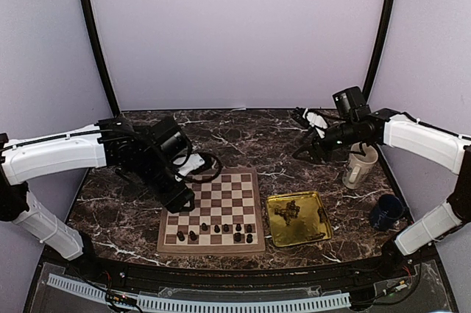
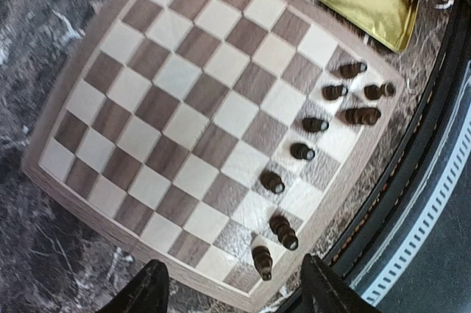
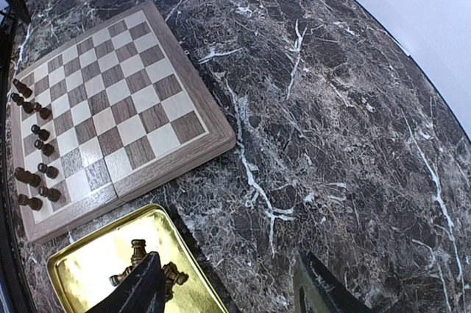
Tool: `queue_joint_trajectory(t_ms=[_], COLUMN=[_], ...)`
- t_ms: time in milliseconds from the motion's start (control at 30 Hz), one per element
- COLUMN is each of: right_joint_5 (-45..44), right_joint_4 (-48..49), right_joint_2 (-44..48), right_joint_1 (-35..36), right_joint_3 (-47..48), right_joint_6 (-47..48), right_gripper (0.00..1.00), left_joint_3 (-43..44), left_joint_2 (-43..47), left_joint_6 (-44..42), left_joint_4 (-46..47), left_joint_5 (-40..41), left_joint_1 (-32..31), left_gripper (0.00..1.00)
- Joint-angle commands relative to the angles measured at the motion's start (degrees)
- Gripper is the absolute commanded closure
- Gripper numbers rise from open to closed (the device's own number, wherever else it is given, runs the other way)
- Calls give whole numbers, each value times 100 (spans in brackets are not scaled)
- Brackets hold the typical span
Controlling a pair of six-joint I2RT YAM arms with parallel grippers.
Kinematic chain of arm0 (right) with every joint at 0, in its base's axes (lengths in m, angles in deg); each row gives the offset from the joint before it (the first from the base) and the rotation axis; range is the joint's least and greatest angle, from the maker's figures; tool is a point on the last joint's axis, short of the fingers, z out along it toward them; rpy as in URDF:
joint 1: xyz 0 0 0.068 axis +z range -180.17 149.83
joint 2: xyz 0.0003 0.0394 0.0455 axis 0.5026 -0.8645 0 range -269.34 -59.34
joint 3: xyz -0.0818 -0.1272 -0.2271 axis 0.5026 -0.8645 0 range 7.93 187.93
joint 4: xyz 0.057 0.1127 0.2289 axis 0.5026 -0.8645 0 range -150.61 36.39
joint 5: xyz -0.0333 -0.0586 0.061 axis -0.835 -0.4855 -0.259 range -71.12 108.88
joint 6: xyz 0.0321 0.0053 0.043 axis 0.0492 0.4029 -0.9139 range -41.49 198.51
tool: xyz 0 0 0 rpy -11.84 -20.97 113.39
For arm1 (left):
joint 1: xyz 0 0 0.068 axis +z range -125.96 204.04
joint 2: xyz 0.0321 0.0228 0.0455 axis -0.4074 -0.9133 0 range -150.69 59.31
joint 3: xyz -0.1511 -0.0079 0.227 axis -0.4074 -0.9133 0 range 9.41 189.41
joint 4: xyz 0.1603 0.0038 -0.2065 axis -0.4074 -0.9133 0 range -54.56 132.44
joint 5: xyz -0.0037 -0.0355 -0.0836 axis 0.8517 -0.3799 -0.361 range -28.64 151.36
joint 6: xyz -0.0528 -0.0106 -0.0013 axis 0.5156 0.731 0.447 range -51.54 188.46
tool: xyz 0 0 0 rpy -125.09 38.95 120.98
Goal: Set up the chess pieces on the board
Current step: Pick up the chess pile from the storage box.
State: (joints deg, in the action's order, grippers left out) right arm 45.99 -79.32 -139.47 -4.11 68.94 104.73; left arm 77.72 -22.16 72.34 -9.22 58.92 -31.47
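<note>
The board (image 1: 213,199) lies at the table's near middle. Several dark chess pieces (image 1: 227,229) stand in its two nearest rows, seen up close in the left wrist view (image 2: 309,124). My left gripper (image 2: 235,292) hovers open above the board's near left corner (image 1: 181,199). Nothing is between its fingers, and one piece (image 2: 262,261) stands just beyond them. My right gripper (image 3: 232,294) is open and empty, high over the bare marble behind the gold tray (image 3: 81,272), back right in the top view (image 1: 300,136). More pieces (image 3: 137,252) lie in that tray.
The gold tray (image 1: 315,211) sits just right of the board. A white mug (image 1: 359,167) and a dark blue cup (image 1: 386,212) stand at the right side of the dark marble table (image 1: 243,136). Walls close the back and sides.
</note>
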Motion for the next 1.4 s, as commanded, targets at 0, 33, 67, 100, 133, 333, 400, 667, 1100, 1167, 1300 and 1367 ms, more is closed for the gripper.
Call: queue_joint_trajectory(t_ms=[0, 33, 67, 100, 133, 333, 400, 667, 1100, 1167, 1300, 1367], right_joint_5=[-123, -110, -98, -108, -147, -591, -657, -1089, -1153, -1242, -1393, -1420], right_joint_4=[-1034, -1203, -1335, -1404, -1411, -1421, -1486, -1247, -1104, -1049, -953, -921], right_joint_2=[-192, -255, -305, -345, -364, -441, -494, -655, -1083, -1290, -1455, -1534], right_joint_1=[-22, -22, -18, -13, -9, 300, 461, 1056, 1424, 1457, 1489, 1498], right_joint_3=[460, 606, 643, 625, 556, -1, -140, -714, -714, -725, -696, -688], right_joint_6=[338, 388, 408, 413, 382, 585, 626, 634, 771, 755, 698, 684], right_gripper=[44, 48, 53, 57, 59, 61, 63, 67, 69, 69, 69, 69], left_joint_3=[319, 365, 417, 467, 511, 625, 713, 445, 499, 466, 421, 389], left_joint_2=[199, 144, 71, -9, -99, -748, -989, -1318, -1492, -1487, -1482, -1477], left_joint_6=[-421, -476, -514, -559, -581, -15, 144, 483, 460, 473, 523, 536], left_joint_4=[978, 1251, 1588, 1914, 2323, 4399, 4628, 5024, 4971, 4994, 4975, 4977], left_joint_5=[622, 669, 659, 571, 497, 173, 90, -482, -609, -609, -659, -679], left_joint_1=[158, 241, 347, 462, 606, 989, 989, 989, 989, 989, 989, 989], left_gripper=[36, 36, 36, 36, 37, 37, 38, 39, 39, 39, 39, 39])
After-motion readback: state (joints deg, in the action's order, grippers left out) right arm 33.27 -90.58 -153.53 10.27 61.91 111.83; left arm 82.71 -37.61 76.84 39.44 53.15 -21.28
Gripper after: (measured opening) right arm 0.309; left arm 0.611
